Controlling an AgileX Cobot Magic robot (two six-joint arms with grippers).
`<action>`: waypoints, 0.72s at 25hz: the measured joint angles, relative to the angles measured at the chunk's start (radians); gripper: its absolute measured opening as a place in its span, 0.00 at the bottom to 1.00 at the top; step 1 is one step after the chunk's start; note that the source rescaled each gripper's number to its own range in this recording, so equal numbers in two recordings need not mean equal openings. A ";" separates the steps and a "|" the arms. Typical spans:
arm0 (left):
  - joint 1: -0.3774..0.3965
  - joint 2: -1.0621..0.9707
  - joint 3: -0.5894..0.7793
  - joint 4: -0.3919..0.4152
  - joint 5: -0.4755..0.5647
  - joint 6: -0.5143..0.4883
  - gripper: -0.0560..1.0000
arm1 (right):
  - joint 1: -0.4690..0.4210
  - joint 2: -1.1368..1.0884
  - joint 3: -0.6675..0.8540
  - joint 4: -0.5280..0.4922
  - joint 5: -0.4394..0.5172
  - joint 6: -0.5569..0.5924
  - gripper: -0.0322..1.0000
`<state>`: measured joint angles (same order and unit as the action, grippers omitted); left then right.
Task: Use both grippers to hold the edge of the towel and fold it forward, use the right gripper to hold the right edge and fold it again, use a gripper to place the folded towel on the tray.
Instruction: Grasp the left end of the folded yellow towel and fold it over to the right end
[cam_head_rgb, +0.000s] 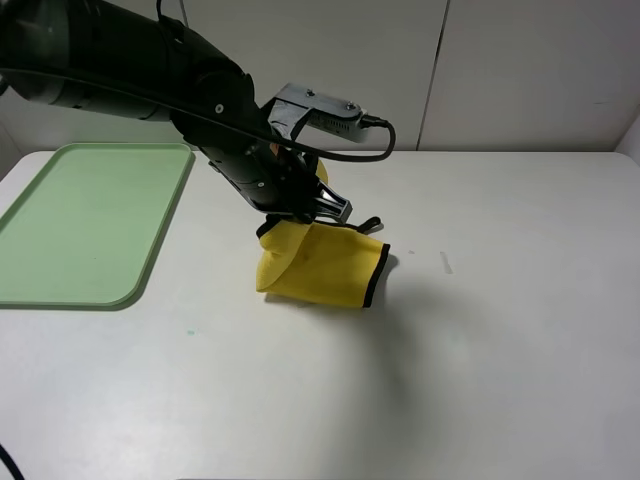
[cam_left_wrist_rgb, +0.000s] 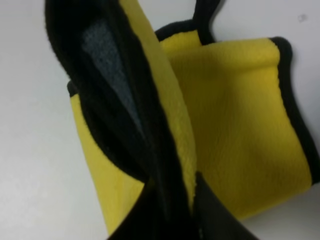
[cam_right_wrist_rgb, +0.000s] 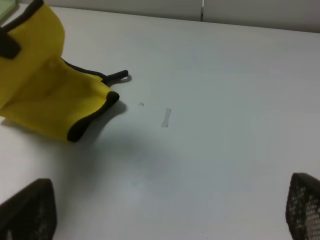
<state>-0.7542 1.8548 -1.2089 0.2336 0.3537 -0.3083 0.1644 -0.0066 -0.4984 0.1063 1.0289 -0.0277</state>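
The left gripper is squeezed nearly shut on the towel. It pinches a fold at the top of the yellow cloth and holds that part up. Right under the gripper the towel hangs in a bunched, folded shape. Its low side seems to rest on the white table. The black trim runs down the side of the towel that is away from the arm. The small black loop sticks out just beside the gripper's tip.

The right gripper is wide open and holds nothing. Its 2 fingers are far apart, with only bare table between them. A little way in front of this gripper there is 1 small pale mark on the table. The towel lies past that mark and off to one side, well apart from the right gripper.

The pale-green tray lies flat on the table, out past the left gripper's arm and well apart from the towel. Farthest back is a white wall.
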 joint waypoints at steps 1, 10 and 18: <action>-0.003 0.000 0.000 0.000 -0.005 0.005 0.11 | 0.000 0.000 0.000 0.000 0.000 0.000 1.00; -0.050 0.000 0.000 -0.001 -0.038 0.019 0.11 | 0.000 0.000 0.000 0.000 0.000 0.000 1.00; -0.051 0.000 0.000 -0.001 -0.043 0.019 0.11 | 0.000 0.000 0.000 0.000 0.000 0.000 1.00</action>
<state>-0.8053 1.8548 -1.2089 0.2330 0.3104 -0.2898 0.1644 -0.0066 -0.4984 0.1063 1.0289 -0.0277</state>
